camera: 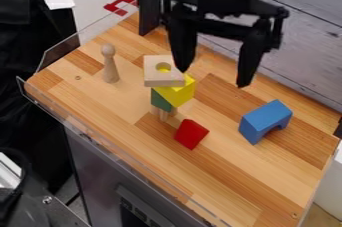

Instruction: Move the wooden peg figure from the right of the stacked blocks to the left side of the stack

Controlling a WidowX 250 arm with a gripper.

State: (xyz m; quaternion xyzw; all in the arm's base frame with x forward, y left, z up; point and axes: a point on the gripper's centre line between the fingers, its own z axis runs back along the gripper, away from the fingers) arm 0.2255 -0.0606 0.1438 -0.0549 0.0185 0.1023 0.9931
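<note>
The end effector point(212, 77) is set wide, its two fingers spread well apart with nothing gripped between them. The block stack is the nearest item and is used here as the landmark. The end effector is positioned above the block stack and offset toward the view's right, so that the gap between the fingers is not centred over it. In the view, the tip of the left-hand finger is seen against the right edge of the top piece; whether contact is made cannot be determined.

The block stack is topped by a square wooden block point(153, 77), laid flat with its round hole facing up. Beneath it a yellow block point(186, 91) is placed, turned so that a corner protrudes toward the view's right. A green block point(159, 101) is seen under the yellow block, and a light wooden base point(163, 115) is partly visible below.

A red block point(191, 134) is located near the block stack, on its lower-right side. A blue arch block point(266, 120) is located farther to the right of the stack, its long axis slanted up to the right. A wooden peg point(110, 66) is stood upright to the left of the stack. All items are supported by the wooden table point(227, 176).
</note>
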